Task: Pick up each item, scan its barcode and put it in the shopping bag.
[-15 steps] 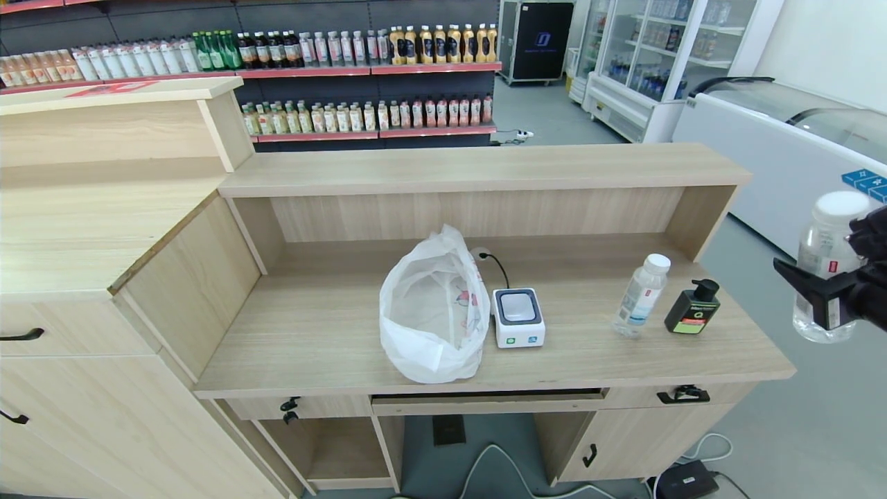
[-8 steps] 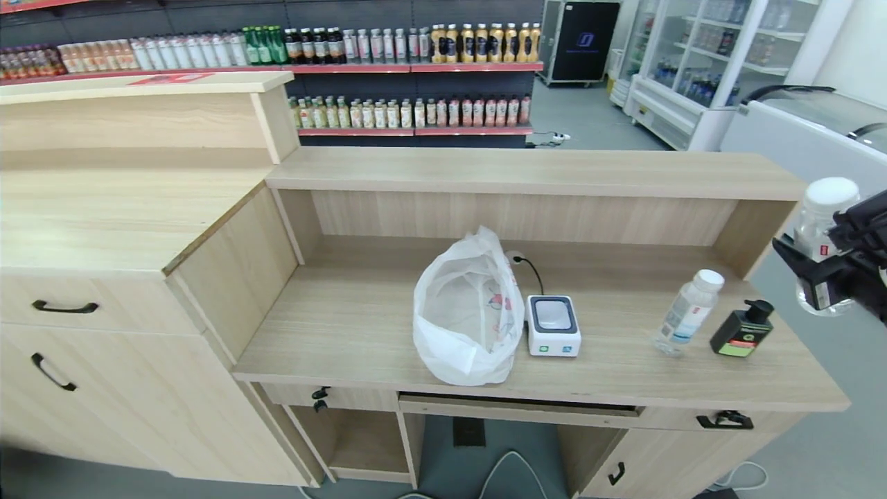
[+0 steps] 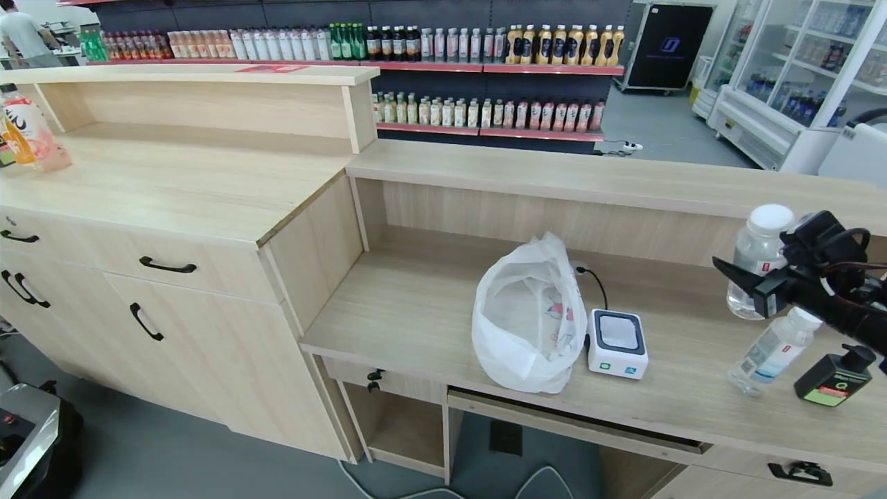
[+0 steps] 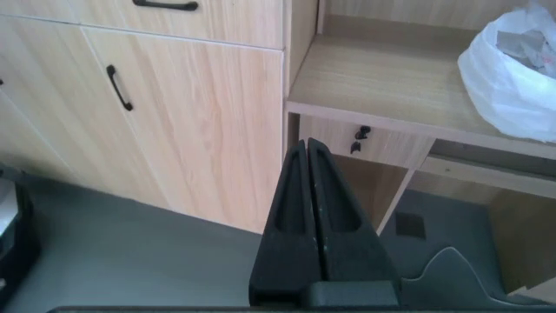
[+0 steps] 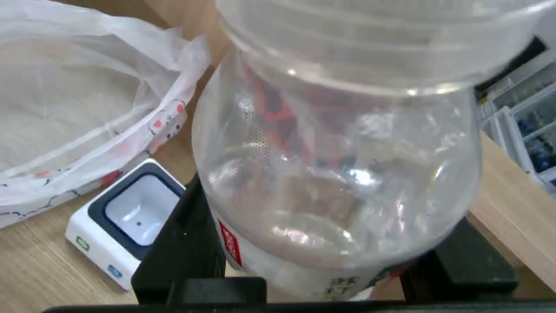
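Since a second ago the right gripper (image 3: pixel 748 287) has carried the clear bottle (image 3: pixel 757 253) in from beyond the counter's right end to a spot over the worktop, and the head camera has swung to the left, so the whole scene sits further right in the picture. From the head, the gripper comes in at 3 o'clock, its black fingers clamped on the white-capped clear bottle, which is upright and off the surface. At the held bottle's 6 o'clock a second bottle (image 3: pixel 769 350) stands on the counter (image 3: pixel 416 319), and just at that one's 3 o'clock is a black pump bottle (image 3: pixel 831 380). The white shopping bag (image 3: pixel 530 319) sits mouth open near the middle of the worktop, with the scanner (image 3: pixel 617 342) touching or just beside it at its 3 o'clock, a black cable running from the scanner toward 12. On the raised counter at 9 o'clock stands an orange drink (image 3: pixel 24 132), and shelves (image 3: pixel 485 69) of bottled drinks line the wall at 12. From the left wrist, the left gripper (image 4: pixel 308 187) hangs in front of the counter with its two fingers pressed flat together, holding nothing; beyond it are a cupboard door (image 4: pixel 174 130) with a black handle and a corner of the shopping bag (image 4: pixel 512 69) on the worktop. From the right wrist, the clear bottle (image 5: pixel 347 191) sits gripped between the black fingers, and past it the scanner (image 5: pixel 126 222) lies just beside the bag's open rim (image 5: pixel 78 104).
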`<state>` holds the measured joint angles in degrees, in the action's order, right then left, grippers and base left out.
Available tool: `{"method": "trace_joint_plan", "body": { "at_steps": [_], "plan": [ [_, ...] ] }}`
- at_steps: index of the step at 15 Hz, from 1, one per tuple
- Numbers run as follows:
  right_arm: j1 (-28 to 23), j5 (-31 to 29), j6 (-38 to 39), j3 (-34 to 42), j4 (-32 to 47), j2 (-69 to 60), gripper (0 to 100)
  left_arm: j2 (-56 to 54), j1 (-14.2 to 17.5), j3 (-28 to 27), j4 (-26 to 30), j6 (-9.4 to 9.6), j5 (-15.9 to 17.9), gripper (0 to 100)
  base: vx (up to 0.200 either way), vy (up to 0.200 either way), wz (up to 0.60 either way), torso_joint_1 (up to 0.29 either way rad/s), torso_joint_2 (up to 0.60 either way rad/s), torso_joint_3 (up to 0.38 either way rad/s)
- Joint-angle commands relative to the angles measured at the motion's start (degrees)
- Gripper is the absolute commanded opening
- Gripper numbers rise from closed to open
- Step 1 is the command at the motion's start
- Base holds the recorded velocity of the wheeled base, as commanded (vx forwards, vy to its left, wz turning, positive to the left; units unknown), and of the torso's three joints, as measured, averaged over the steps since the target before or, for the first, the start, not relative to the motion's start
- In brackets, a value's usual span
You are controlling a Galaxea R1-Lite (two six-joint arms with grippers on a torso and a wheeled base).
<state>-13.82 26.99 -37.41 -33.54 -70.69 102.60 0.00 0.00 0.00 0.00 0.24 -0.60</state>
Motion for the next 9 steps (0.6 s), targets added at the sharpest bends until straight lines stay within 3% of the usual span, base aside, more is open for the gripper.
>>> {"method": "trace_joint_plan", "body": {
  "at_steps": [1,9],
  "plan": [
    [0.2,0.3,-0.5,-2.9,-0.5,6.7,0,0.0,0.0,0.0,0.0,0.02,0.0,0,0.0,0.0,0.0,0.0,0.0,0.0],
    [2.6,7.4,-5.1,-7.1,-8.6,16.9,0,0.0,0.0,0.0,0.0,0.02,0.0,0,0.0,0.0,0.0,0.0,0.0,0.0]
  ]
}}
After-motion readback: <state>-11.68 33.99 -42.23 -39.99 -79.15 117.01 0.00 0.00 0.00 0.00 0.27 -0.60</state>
